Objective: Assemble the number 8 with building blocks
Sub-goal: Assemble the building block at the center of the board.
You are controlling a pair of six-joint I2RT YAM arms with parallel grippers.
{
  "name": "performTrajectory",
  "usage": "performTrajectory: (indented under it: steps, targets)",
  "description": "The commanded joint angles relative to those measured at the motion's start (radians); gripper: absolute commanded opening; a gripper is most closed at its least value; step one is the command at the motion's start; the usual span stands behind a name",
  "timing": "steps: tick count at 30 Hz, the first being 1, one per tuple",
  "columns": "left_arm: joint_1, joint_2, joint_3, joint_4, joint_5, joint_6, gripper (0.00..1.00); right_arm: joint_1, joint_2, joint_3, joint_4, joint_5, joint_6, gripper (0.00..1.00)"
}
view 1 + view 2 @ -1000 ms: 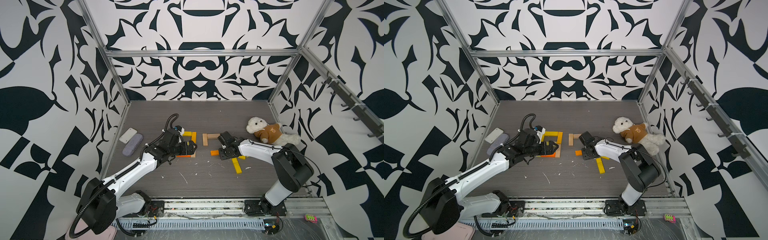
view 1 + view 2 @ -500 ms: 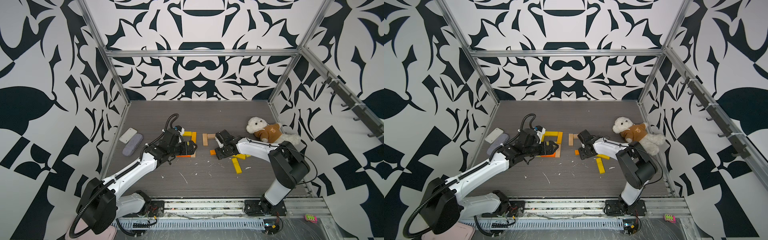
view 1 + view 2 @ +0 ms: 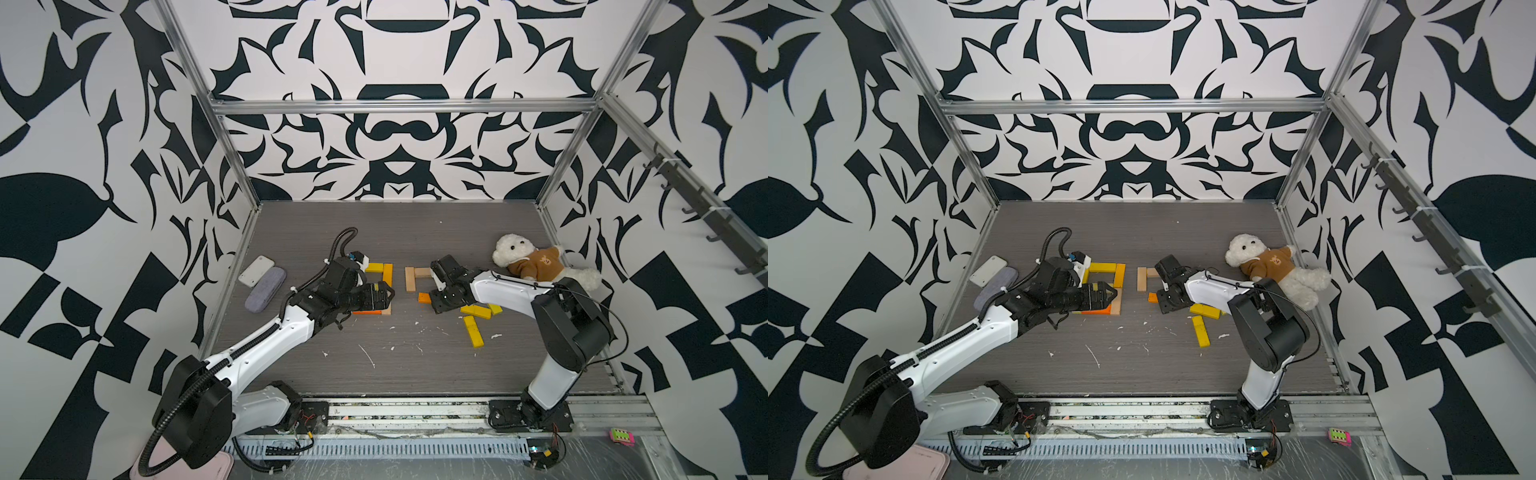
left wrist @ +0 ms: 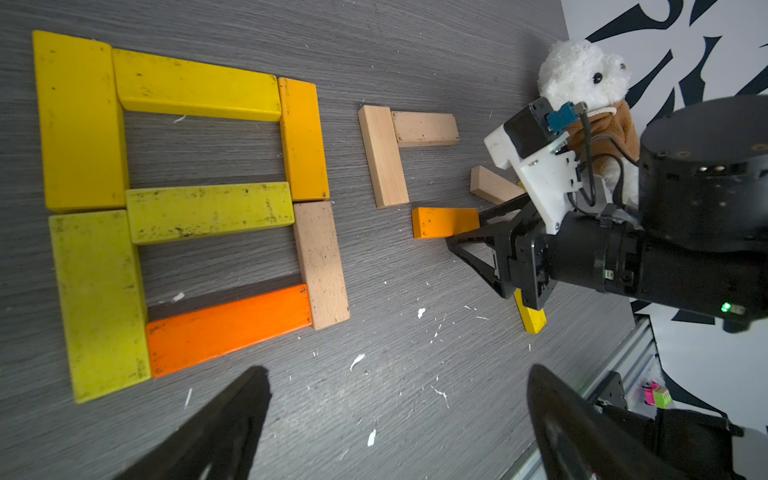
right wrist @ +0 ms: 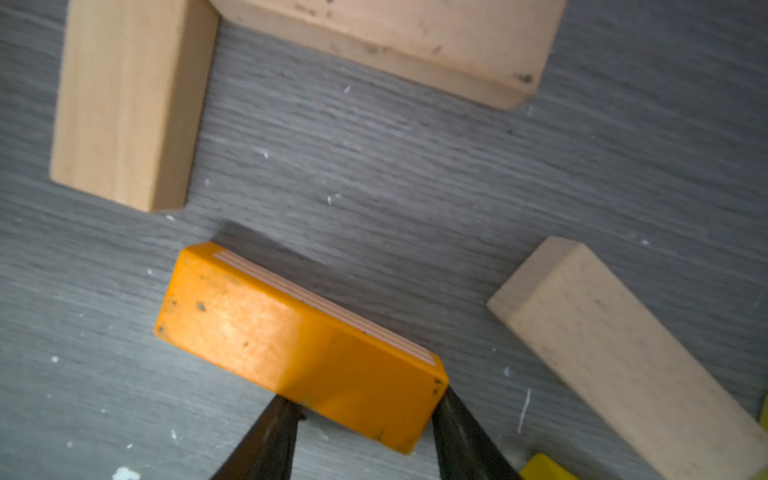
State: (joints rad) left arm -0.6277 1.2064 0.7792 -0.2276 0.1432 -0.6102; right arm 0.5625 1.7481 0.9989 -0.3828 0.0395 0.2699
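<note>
A finished figure 8 of yellow, orange and tan building blocks (image 4: 208, 212) lies left of centre in both top views (image 3: 380, 276) (image 3: 1108, 286). My left gripper (image 4: 399, 386) hovers open over its near right corner (image 3: 386, 293), holding nothing. To the right, two tan blocks (image 3: 410, 279) (image 5: 124, 104) form an L. Just in front of the L, my right gripper (image 5: 365, 401) (image 3: 432, 297) is part open against the end of an orange block (image 5: 299, 340) (image 4: 444, 222). A loose tan block (image 5: 623, 353) and three yellow blocks (image 3: 476, 310) (image 3: 473, 331) lie beside the right arm.
A white plush bear in a brown top (image 3: 532, 264) lies by the right wall. A white case (image 3: 256, 271) and a grey case (image 3: 265, 283) rest by the left wall. White scraps (image 3: 368, 355) dot the grey floor between the arms.
My right gripper has shifted a little left with the orange block, closer to the tan L. The left arm has not moved.
</note>
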Motion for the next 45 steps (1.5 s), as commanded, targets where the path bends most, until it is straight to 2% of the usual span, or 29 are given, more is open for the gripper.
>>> performTrajectory:
  steps: [1,12,45]
  targets:
    - [0.003,0.008,-0.003,0.002,0.007,-0.006,0.99,-0.016,0.014,0.024,-0.013,-0.007,-0.006,0.54]
    - [0.002,0.018,0.012,-0.004,0.01,-0.003,0.99,-0.033,0.056,0.078,-0.037,-0.01,-0.078,0.52]
    - [0.002,0.012,-0.007,-0.001,0.007,-0.008,0.99,-0.032,0.09,0.103,-0.016,-0.038,-0.055,0.49]
